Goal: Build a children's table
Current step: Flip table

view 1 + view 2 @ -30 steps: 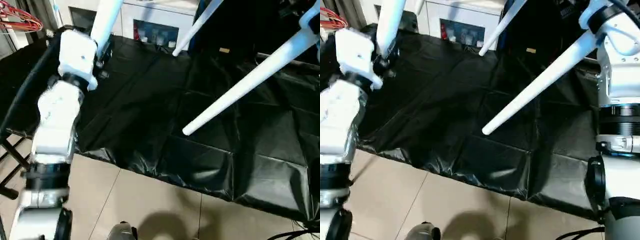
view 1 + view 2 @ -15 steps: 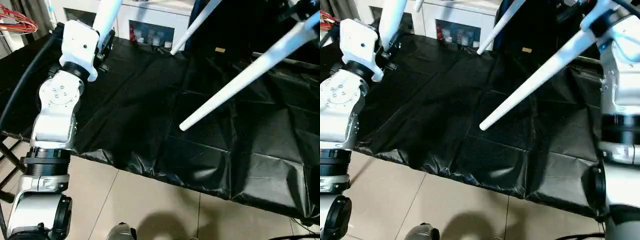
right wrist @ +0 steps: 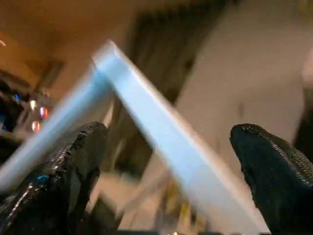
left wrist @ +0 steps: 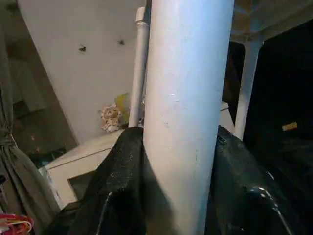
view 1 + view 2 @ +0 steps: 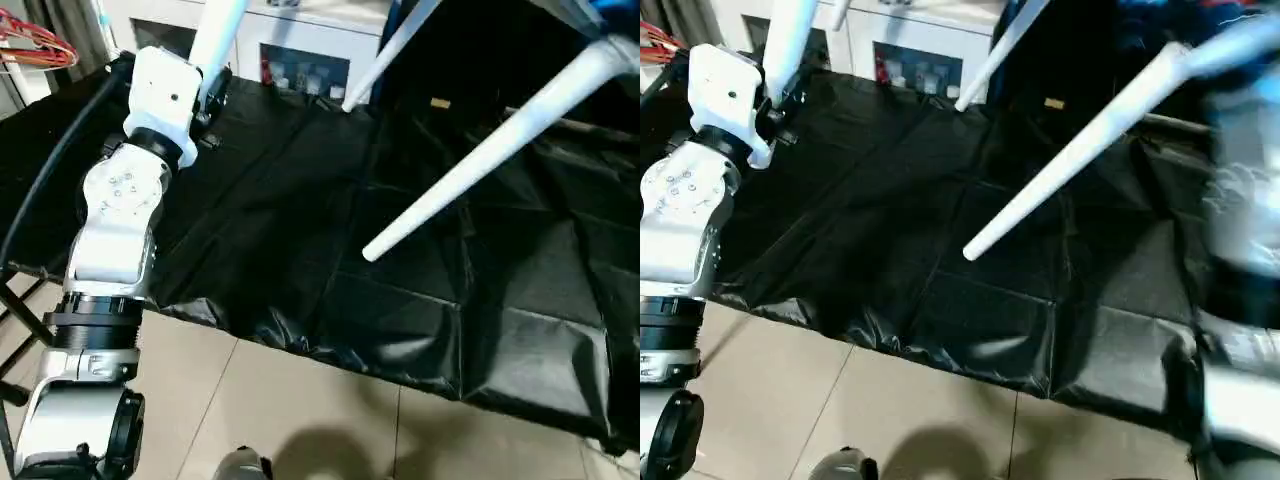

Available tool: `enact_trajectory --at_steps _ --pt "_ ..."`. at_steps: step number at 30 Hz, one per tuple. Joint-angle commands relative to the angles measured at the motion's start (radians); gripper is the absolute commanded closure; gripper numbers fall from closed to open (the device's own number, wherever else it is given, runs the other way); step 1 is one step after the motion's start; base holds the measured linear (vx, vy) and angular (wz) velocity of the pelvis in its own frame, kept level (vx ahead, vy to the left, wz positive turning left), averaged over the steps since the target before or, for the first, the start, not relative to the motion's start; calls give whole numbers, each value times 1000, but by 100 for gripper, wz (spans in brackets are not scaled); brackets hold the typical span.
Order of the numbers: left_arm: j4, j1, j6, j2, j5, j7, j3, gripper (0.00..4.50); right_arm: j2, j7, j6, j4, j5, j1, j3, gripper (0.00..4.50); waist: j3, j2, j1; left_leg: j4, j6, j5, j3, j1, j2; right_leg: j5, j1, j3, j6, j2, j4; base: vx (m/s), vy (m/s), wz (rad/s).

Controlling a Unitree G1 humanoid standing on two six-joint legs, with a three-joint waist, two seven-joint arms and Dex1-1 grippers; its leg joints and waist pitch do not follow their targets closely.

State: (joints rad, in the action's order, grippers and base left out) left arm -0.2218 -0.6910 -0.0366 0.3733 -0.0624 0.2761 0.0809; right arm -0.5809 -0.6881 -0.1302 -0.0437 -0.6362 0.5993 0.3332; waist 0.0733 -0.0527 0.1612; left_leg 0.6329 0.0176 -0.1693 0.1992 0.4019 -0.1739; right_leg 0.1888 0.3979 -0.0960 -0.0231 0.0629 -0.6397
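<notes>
The children's table hangs in the air with its legs pointing down over a black sheet. My left gripper is shut on one white leg, and its black fingers press both sides of the tube; the same leg rises at the upper left. A long leg slants across the middle, and another leg is farther back. My right gripper is open, its fingers wide apart, and the table top's white edge passes behind them without touching. My right arm is blurred at the right.
The black sheet covers a low surface, and its front edge meets the tiled floor. A white cabinet stands at the back. A red wire item is at the far left, near a dark frame.
My right arm has drawn away from the top of the slanting leg and is blurred with motion, its fingers standing wider. The left gripper keeps its hold on its leg.
</notes>
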Motion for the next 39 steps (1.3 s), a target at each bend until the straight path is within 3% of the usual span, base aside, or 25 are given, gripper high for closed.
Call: enact_trajectory --at_steps 1,2,4,5,6,7,12,17,18,20,21,23,25,26,28,34,39 --pt "1 8 -11 -3 14 -3 0 287 -16 -86 -62 -52 -54 -134 -1 0 -77 6 1 -89 22 -304 -46 -37 -71 327 -32 64 -100 113 104 0 0 0" --pt "4 11 -11 -4 17 -1 0 287 -22 -134 -79 -66 -40 -260 -31 0 -77 18 13 -88 14 -327 -49 -42 -74 362 -29 64 -90 118 112 0 0 0" --pt "6 14 -10 -5 21 3 -1 288 -21 -156 -83 -46 -3 -343 -67 0 -77 10 12 -90 11 -331 -52 -36 -72 377 -33 59 -86 116 116 0 0 0" --pt "6 13 -5 -7 23 7 -3 288 -7 -126 -87 -5 32 -358 -81 0 -78 8 11 -89 12 -329 -52 -35 -72 381 -32 58 -87 116 115 0 0 0" --pt "6 14 3 -10 26 13 -7 289 17 -73 -96 54 73 -366 -94 0 -77 15 8 -89 18 -324 -54 -34 -70 400 -31 55 -96 117 117 0 0 0" --pt "6 14 4 -10 26 13 -7 289 17 -72 -96 55 74 -366 -94 0 -76 13 5 -90 22 -323 -55 -32 -70 407 -32 54 -96 117 118 0 0 0" --pt "11 18 4 -16 20 17 -20 289 91 84 -94 229 164 -335 -122 0 -73 16 0 -89 47 -372 -57 -46 -69 460 -21 53 -98 121 127 0 0 0" --pt "15 20 5 -15 19 19 -22 289 189 154 -64 386 178 -236 -127 0 -77 20 -2 -94 58 -362 -57 -43 -74 375 -25 56 -120 119 113 0 0 0" --pt "16 21 4 -14 20 20 -22 289 212 136 -50 425 170 -205 -128 0 -78 24 -1 -94 59 -357 -57 -42 -74 353 -26 57 -129 120 109 0 0 0" --pt "18 23 3 -13 20 21 -23 289 266 58 -48 510 119 -132 -117 0 -80 21 -3 -93 56 -358 -55 -42 -73 337 -27 58 -142 122 106 0 0 0" --pt "18 23 3 -13 20 21 -23 289 266 58 -48 510 119 -132 -117 0 -80 24 -2 -94 51 -345 -55 -38 -74 326 -31 59 -149 124 106 0 0 0" --pt "20 24 1 -12 20 23 -24 289 299 19 -33 596 100 -65 -105 0 -81 24 5 -93 52 -332 -50 -50 -78 282 -22 62 -156 118 101 0 0 0" --pt "26 26 -4 -8 20 28 -25 289 329 44 19 761 120 49 -84 0 -81 21 1 -95 55 -290 -49 -36 -75 237 -31 61 -180 121 88 0 0 0" --pt "27 27 -5 -7 20 29 -25 289 332 56 31 796 129 72 -82 0 -84 24 3 -94 58 -286 -51 -35 -75 238 -34 59 -188 125 85 0 0 0" --pt "37 33 -13 -3 19 34 -27 290 346 124 91 941 180 165 -81 0 -81 28 1 -94 70 -294 -48 -41 -76 251 -26 59 -193 120 87 0 0 0" --pt "71 61 -33 4 20 43 -31 291 366 117 152 1077 191 255 -80 0 -75 24 1 -100 62 -308 -48 -36 -78 236 -30 62 -190 122 83 0 0 0" --pt "90 93 -47 8 19 43 -31 291 378 -29 182 1121 144 287 -36 49 -72 24 1 -100 45 -314 -47 -37 -78 265 -30 64 -184 122 89 0 0 0"
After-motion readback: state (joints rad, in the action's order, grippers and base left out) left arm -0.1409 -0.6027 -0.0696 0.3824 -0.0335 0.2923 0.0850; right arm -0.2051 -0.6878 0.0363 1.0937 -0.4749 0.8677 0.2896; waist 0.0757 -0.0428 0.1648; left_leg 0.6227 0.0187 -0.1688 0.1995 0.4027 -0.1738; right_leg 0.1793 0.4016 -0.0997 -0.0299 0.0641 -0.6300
